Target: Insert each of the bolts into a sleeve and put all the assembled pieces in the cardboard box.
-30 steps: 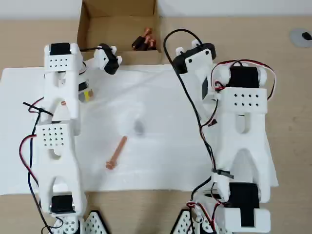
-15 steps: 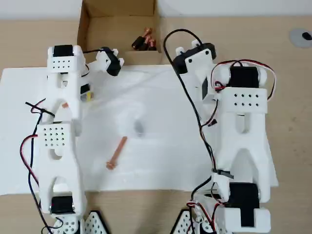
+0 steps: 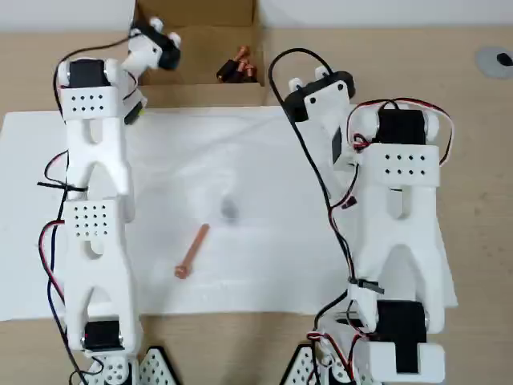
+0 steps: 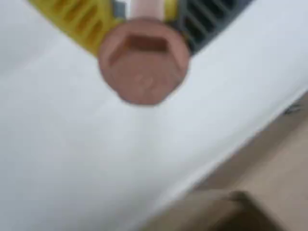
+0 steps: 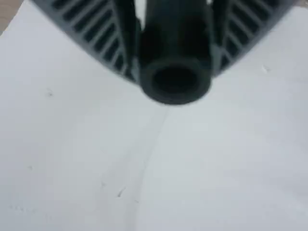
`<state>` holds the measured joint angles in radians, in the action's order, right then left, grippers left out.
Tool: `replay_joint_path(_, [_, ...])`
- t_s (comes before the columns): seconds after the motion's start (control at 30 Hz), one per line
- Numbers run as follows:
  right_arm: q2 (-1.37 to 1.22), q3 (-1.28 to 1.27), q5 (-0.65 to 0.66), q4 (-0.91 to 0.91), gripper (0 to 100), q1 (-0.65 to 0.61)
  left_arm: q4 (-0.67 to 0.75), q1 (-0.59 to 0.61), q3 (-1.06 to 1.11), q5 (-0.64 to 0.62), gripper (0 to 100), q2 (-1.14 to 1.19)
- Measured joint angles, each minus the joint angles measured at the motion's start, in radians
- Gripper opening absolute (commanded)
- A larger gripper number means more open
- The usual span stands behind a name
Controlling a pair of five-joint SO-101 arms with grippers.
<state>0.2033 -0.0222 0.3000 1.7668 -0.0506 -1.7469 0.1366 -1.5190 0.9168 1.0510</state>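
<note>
While the left arm [image 3: 92, 160] hangs at the left wall of the brown cardboard box [image 3: 208, 95], its jaws clamp a copper-coloured hex-head bolt [image 4: 143, 65], head facing the wrist camera. Right jaws grip a dark hollow cylindrical sleeve [image 5: 175, 72] over the white sheet [image 3: 264, 257]; another copper bolt [image 3: 191, 251] lies loose mid-sheet.

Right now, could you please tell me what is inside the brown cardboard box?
A cluster of copper-coloured bolts in dark sleeves lies by the brown cardboard box's right wall. The left arm's white wrist covers its left side, hiding that part.

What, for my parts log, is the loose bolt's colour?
The loose bolt is copper-orange; high view shows best.
</note>
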Motion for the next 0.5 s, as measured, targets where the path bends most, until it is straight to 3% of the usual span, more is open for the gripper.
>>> replay_joint_path(0.2, [0.0,0.0,-0.031,0.0,1.1,-0.002,0.0,0.0,-0.02,-0.276,1,-0.126])
replay_joint_path(0.4, [0.014,0.0,-0.068,-0.035,1.1,-0.1,0.0,0.034,-0.023,-0.948,0,-0.334])
replay_joint_path(0.5, [0.066,0.0,-0.072,-0.069,1.0,-0.18,0.0,0.038,-0.023,-1.083,0,-0.453])
